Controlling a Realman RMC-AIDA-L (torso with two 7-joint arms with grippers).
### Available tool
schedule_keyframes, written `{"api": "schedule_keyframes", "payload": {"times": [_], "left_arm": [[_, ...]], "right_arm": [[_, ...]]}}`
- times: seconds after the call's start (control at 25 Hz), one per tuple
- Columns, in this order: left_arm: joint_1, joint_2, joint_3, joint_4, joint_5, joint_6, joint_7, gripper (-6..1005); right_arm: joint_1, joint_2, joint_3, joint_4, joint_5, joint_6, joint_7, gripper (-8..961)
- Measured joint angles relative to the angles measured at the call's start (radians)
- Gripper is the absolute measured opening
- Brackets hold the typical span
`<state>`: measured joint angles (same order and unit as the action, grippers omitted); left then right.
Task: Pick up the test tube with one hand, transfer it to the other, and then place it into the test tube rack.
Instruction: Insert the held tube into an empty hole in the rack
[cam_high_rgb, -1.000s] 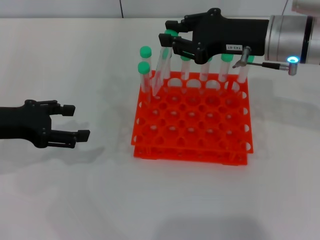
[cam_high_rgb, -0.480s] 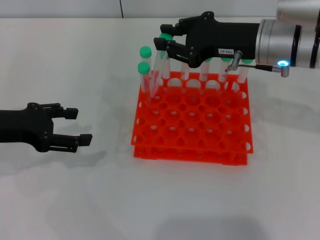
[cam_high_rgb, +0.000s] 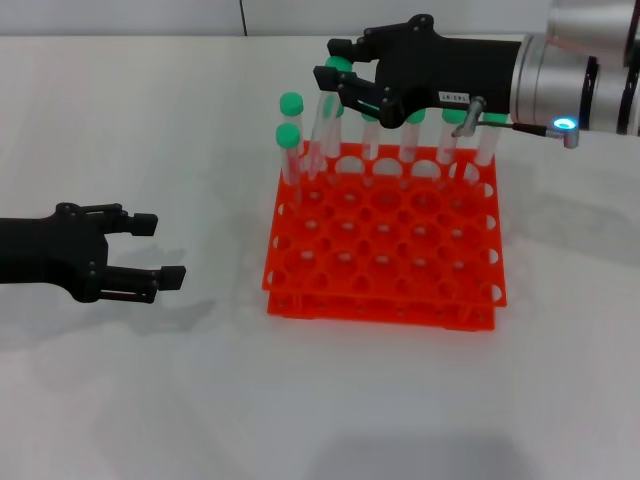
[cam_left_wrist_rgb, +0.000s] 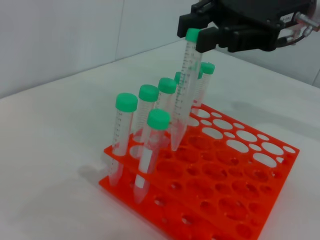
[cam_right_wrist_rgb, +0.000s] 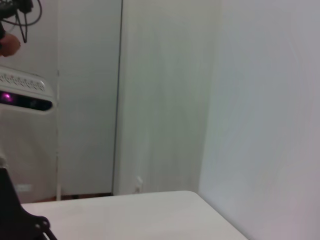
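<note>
My right gripper (cam_high_rgb: 338, 64), black with a white label, is over the back left corner of the orange-red test tube rack (cam_high_rgb: 385, 305). It is shut on the green cap of the test tube (cam_high_rgb: 322, 130). The tube leans, with its lower end above the rack's back left. The left wrist view shows the same gripper (cam_left_wrist_rgb: 197, 31) holding the tube (cam_left_wrist_rgb: 184, 95) with its tip above the rack (cam_left_wrist_rgb: 225, 200). My left gripper (cam_high_rgb: 165, 250), unlabelled, is open and empty above the table to the left of the rack.
Two green-capped tubes (cam_high_rgb: 290, 120) stand at the rack's left edge and several more (cam_high_rgb: 450, 125) along its back row under my right gripper. The right wrist view shows a wall and a far table edge (cam_right_wrist_rgb: 125, 197).
My right gripper has shifted slightly and the held tube stands a little more upright, its tip above the rack. My left gripper has drifted slightly and stays open.
</note>
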<state>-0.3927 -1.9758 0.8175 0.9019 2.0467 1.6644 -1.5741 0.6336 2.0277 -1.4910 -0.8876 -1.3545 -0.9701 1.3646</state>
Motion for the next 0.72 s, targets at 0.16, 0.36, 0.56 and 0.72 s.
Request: {"api": "schedule_keyframes", "payload": {"times": [0.16,0.36,0.56,0.72], "left_arm": [[0.000,0.000,0.000,0.000,0.000,0.000,0.000,885],[-0.001,0.000,0.000,-0.001,0.000,0.000,0.000,885],[-0.001,0.000,-0.001,-0.002,-0.001,-0.001,0.000,885],[-0.002,0.000,-0.002,-0.002,-0.001,-0.002,0.000,885]], "right_arm": [[0.000,-0.001,-0.011,-0.001,0.000,0.023,-0.008,267],[-0.004,-0.002,-0.013,-0.002,0.000,0.032,-0.027,267],[-0.008,-0.002,-0.014,-0.003,0.000,0.037,-0.030,267],[-0.008,-0.003,-0.014,-0.003,0.000,0.038,-0.031,267]]}}
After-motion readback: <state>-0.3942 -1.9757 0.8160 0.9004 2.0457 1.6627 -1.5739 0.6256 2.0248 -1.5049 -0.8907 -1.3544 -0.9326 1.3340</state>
